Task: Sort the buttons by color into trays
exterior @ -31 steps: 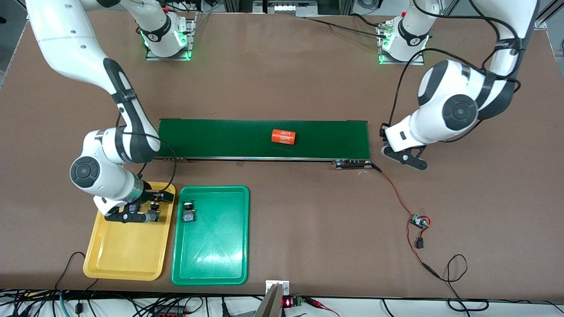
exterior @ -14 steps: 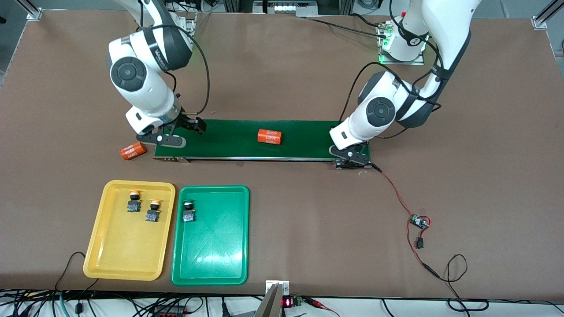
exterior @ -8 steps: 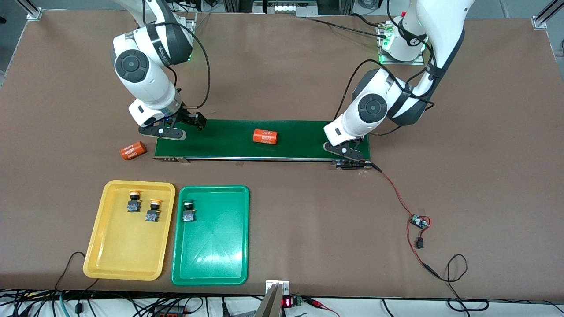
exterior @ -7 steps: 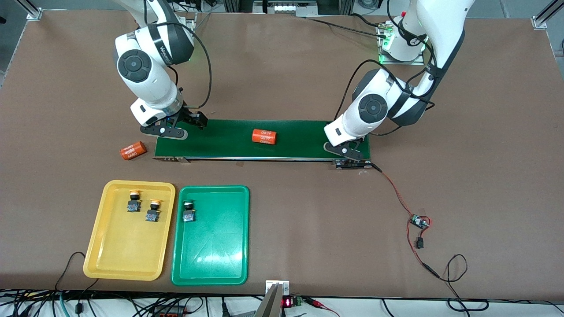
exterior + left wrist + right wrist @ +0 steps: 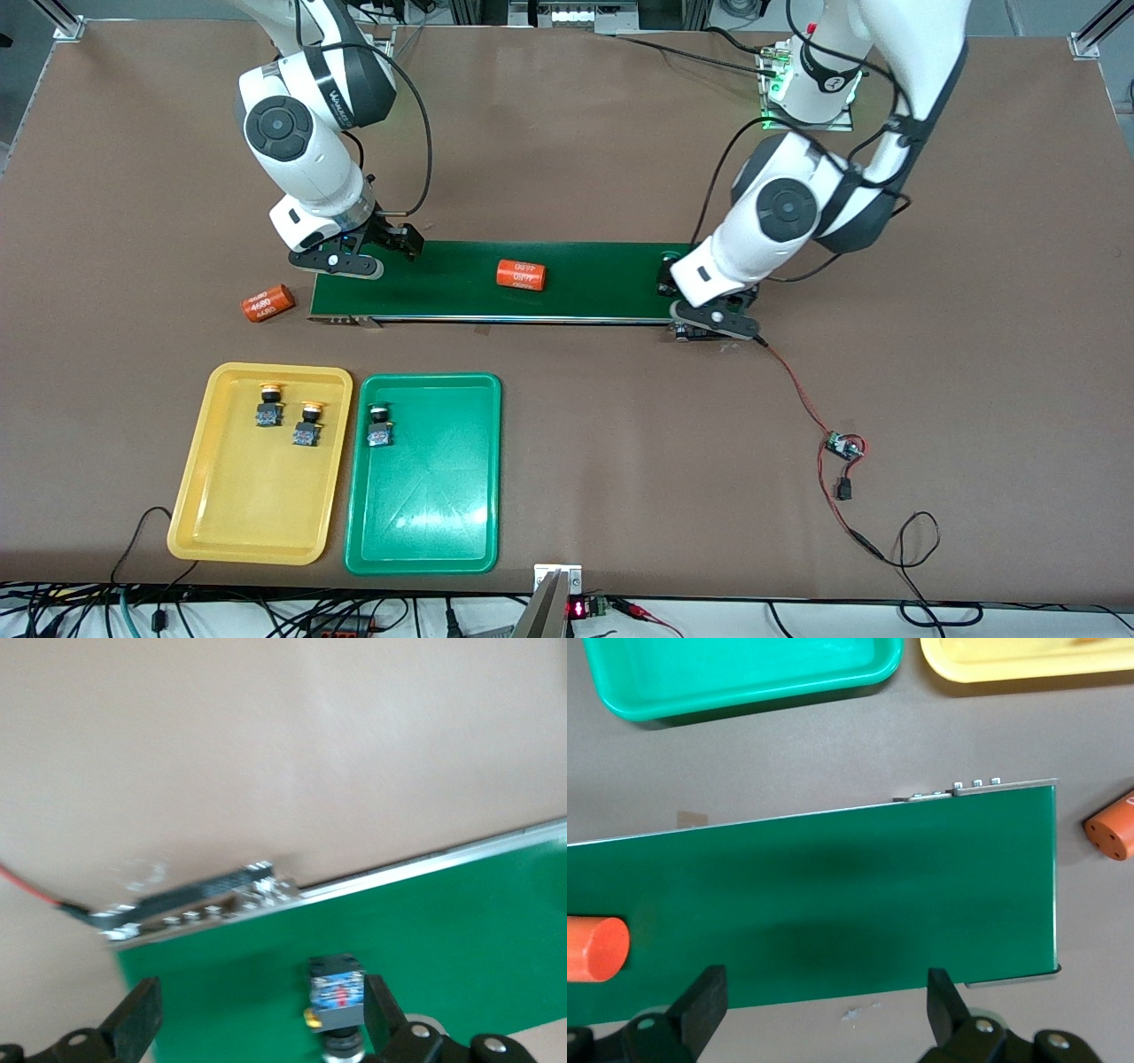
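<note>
Button (image 5: pixel 336 990) on belt (image 5: pixel 602 282), both grippers spread.

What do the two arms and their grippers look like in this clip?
Both arms are glossy white with black joint bands and round dark grey joint caps. A black cable loops along each forearm. The left gripper and right gripper have black fingers on black bars with silver screws. Green lights glow at the bases.

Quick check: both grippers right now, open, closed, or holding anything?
Left gripper: open, over a button on the belt.
Right gripper: open, empty, over the belt.
</note>
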